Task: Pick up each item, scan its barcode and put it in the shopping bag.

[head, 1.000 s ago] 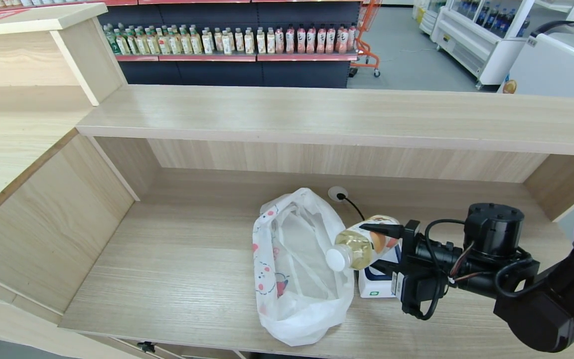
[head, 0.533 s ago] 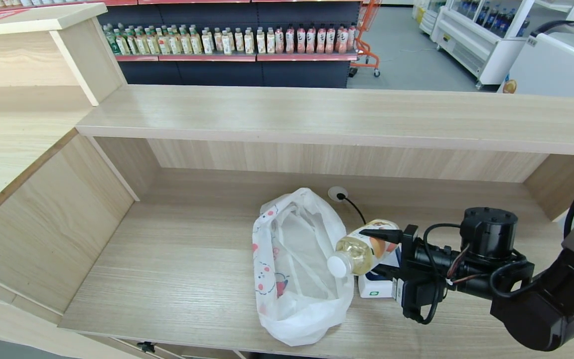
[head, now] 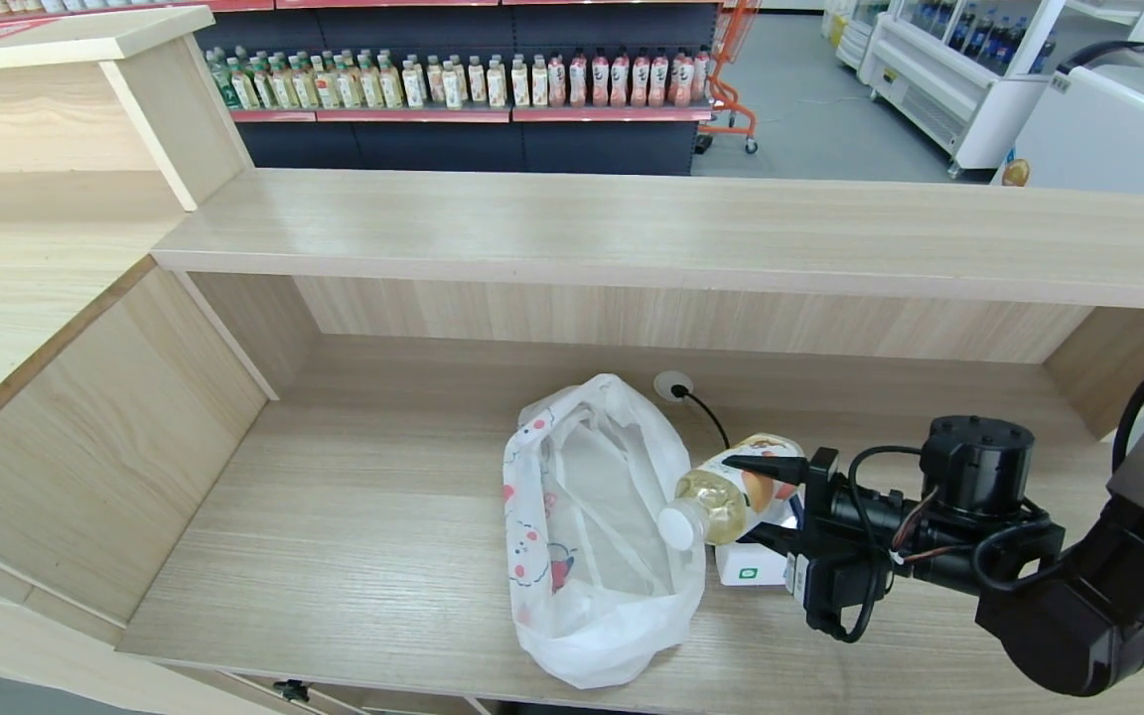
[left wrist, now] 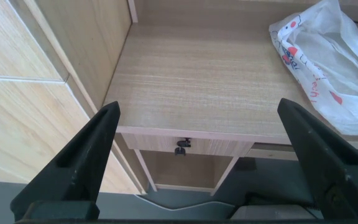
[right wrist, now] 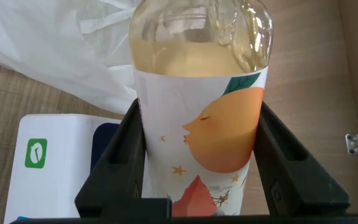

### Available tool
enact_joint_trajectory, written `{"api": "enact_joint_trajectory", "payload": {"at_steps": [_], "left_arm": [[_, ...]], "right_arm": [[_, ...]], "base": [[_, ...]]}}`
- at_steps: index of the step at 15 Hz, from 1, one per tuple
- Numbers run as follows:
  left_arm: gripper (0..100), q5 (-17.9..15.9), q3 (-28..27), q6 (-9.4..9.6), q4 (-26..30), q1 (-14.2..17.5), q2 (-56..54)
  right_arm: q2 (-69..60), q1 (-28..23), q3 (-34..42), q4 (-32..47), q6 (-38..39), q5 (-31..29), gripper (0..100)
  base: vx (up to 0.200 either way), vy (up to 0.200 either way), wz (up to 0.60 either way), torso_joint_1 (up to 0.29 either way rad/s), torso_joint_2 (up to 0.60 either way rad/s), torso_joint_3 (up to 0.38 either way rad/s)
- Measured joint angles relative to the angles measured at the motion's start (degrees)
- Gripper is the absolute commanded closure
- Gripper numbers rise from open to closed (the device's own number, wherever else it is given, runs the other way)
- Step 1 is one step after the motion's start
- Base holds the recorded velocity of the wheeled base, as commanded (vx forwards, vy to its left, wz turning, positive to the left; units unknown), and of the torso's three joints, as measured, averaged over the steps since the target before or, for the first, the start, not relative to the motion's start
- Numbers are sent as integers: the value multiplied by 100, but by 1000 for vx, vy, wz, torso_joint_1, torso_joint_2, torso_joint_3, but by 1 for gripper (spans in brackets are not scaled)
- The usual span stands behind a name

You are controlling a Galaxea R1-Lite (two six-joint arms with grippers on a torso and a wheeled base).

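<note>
Across the lower wooden bench [head: 354, 536], the white shopping bag [head: 582, 556] with cartoon prints lies with its mouth gaping toward the robot's right. Just beside that mouth the right claw [head: 739, 497] is clenched on a bottle [head: 706, 501] of pale yellow drink. One finger lies over the bottle's orange-fruit label and one under it, and the right wrist view shows both pressed against the label [right wrist: 201, 124]. The bottle is held lying nearly flat, clear of the bench, its white cap [head: 676, 526] pointing at the bag's rim. Its body hangs above a small white scanner [head: 746, 568] that stands on the bench, touching or nearly touching the bag's edge.

Over the last second the bottle has sunk a little and drifted slightly toward the robot's right, while the bag and scanner have not moved. That small settling suggests the label is being presented to the scanner, so the scan looks to be the step in hand. The bottle has not yet gone into the bag.

The left claw [left wrist: 199, 107] hangs spread wide and holding nothing, off the bench's front edge and well apart from the bag [left wrist: 328, 56].
</note>
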Motion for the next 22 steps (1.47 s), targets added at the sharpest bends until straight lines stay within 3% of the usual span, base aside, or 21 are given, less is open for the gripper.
{"api": "enact_joint_trajectory", "payload": {"at_steps": [22], "left_arm": [[0, 0, 0, 6, 0, 0, 0]], "right_arm": [[-68, 32, 24, 2, 51, -9, 100]], "base": [[0, 0, 0, 0, 0, 0]]}}
